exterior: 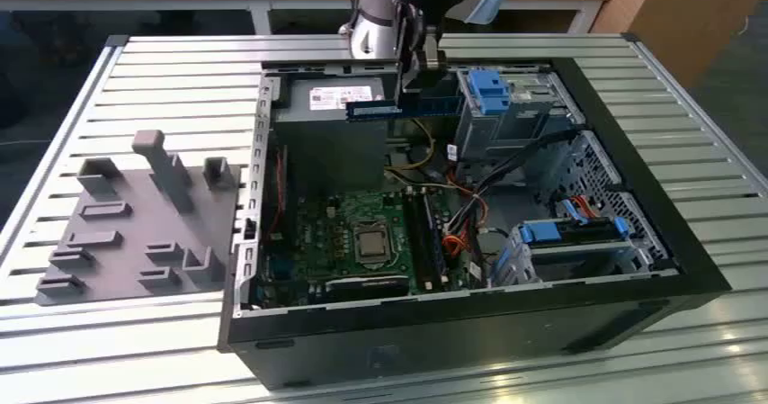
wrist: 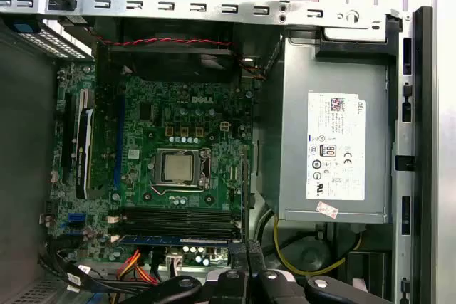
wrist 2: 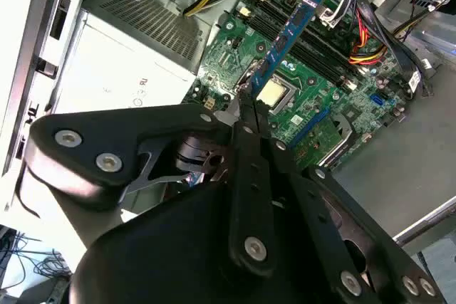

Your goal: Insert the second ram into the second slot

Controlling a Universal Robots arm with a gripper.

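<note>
Second wrist view shows the gripper (wrist 2: 246,108) closed on the middle of the second ram (wrist 2: 288,30), the blue stick jutting over the green motherboard (wrist 2: 313,97), clear of its memory slots (wrist 2: 318,49). Exterior view has it hanging above the open computer case (exterior: 672,269) on the slatted bench (exterior: 156,71).

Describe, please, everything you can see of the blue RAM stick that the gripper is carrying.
The second ram is a long, thin, blue circuit-board strip. The gripper is shut on it near the middle, so both ends jut out free. It hangs roughly level above the open computer case, clear of the green motherboard and not seated in the memory slots; only the gripper touches it.
</note>
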